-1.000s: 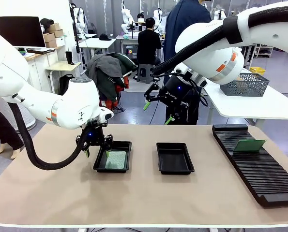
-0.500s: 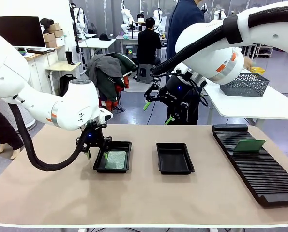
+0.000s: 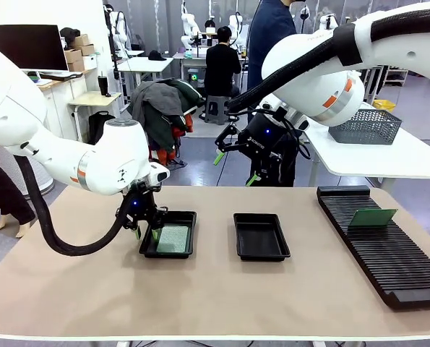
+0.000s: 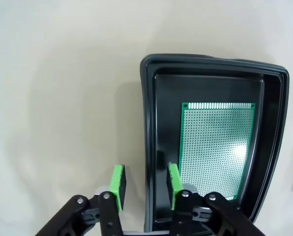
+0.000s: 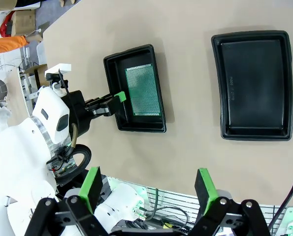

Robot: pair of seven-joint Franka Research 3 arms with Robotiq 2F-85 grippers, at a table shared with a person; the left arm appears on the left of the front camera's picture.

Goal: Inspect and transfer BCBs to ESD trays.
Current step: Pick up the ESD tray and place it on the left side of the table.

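Left gripper [image 4: 145, 184] here, pointing down over the left side wall of the left tray [image 4: 148, 113]. My jaws are apart w/ that wall between them, one jaw outside over the table [image 3: 222, 303] and the other inside the tray. There's a gap on both sides of the wall in my wrist view, so afaict I'm not clamped on anything and I'm carrying nothing.

Progress check, imo roughly halfway. One BCB [image 4: 216, 147] lies flat on the floor of the left tray, so that one looks done. The middle tray [image 3: 261, 235], just right of it, has nothing in it. A second BCB [image 3: 372, 217] stands propped in the slots of the long black rack [image 3: 388, 260] at the right side of the table. That one needs inspecting + moving, prob into the middle tray. Can't make out any more boards on the rack.

Relative to me, the BCB in the left tray sits just right of my inner jaw, shifted toward the tray's right wall. Its nearest corner is just beside that jaw, but I can't tell if they're touching. The second BCB is well apart from me, over on the right.

Right gripper [image 3: 235, 168] hangs high up over the table, roughly in line w/ the middle tray. Its jaws are wide apart and empty.
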